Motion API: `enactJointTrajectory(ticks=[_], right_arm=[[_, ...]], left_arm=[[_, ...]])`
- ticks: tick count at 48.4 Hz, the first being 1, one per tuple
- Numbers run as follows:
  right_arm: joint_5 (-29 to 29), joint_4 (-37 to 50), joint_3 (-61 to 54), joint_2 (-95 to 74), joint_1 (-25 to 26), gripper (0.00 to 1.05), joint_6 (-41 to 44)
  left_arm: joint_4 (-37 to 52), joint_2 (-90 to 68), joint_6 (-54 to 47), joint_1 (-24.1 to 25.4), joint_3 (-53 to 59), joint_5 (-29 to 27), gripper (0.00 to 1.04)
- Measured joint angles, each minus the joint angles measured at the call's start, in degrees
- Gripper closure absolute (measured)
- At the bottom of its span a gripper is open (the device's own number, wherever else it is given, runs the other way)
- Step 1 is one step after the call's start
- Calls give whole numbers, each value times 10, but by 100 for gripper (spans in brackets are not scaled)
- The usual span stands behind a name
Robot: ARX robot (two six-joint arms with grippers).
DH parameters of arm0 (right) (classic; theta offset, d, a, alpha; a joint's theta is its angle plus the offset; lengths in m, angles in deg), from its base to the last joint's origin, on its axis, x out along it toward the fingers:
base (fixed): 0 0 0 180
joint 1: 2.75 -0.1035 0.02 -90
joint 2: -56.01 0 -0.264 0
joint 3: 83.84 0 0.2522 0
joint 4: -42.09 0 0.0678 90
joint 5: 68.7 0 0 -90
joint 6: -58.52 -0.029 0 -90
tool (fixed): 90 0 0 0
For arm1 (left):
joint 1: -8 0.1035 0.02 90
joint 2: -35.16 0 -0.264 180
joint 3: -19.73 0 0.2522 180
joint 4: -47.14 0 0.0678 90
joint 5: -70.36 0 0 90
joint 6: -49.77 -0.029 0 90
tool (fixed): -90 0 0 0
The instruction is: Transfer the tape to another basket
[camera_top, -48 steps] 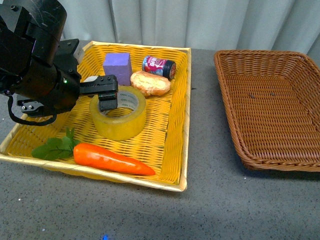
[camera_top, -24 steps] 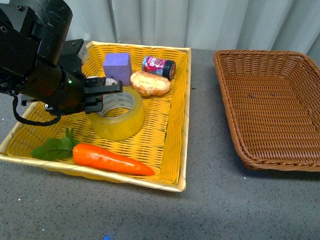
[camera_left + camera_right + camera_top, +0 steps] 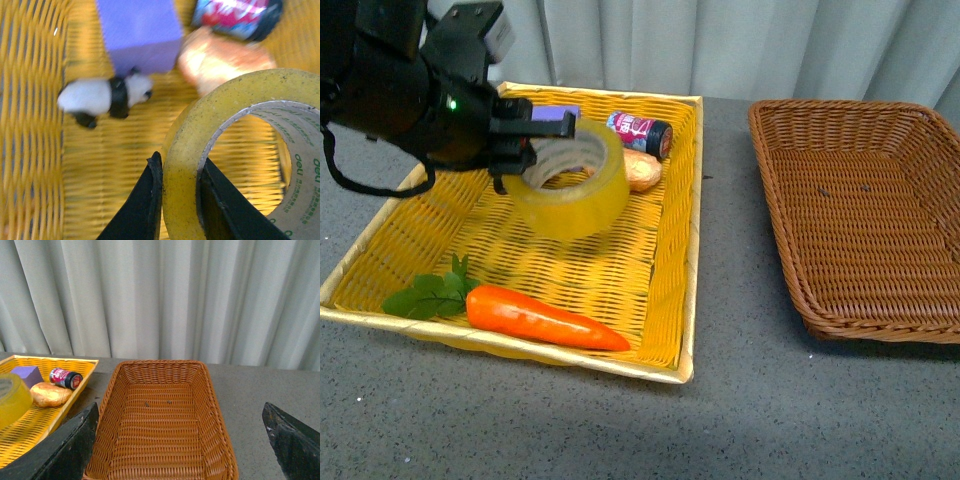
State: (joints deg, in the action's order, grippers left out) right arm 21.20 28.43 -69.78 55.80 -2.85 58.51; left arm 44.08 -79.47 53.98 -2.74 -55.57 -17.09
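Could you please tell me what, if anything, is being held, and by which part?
The left end effector grips the tape by its wall, pinched from inside the core and outside. The right end effector is empty.

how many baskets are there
2: a yellow basket on the left, with the tape held above it, and a brown basket on the right. None seems hidden.

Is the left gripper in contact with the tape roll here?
Touching. In the left wrist view the left gripper pinches the wall of the tape: one black finger is outside the roll and one inside the core, with no gap visible.
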Motion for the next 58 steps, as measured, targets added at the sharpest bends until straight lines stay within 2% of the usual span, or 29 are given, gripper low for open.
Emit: enactJointTrajectory(ticks=[12,20,26,39,58], right_arm=[[0,0,0,0,0,9,0],[0,0,0,0,0,9,0],[0,0,0,0,0,9,0],[0,0,0,0,0,9,0],[0,0,0,0,0,9,0]], left_arm=[[58,37,-178,-50,-27,106,88],[56,33,-281,-82,-56,168,88],[35,24,-365,-100,-80,188,88],[17,9,-446,-117,-90,192,88],[17,9,-465,-119,-94,184,88]])
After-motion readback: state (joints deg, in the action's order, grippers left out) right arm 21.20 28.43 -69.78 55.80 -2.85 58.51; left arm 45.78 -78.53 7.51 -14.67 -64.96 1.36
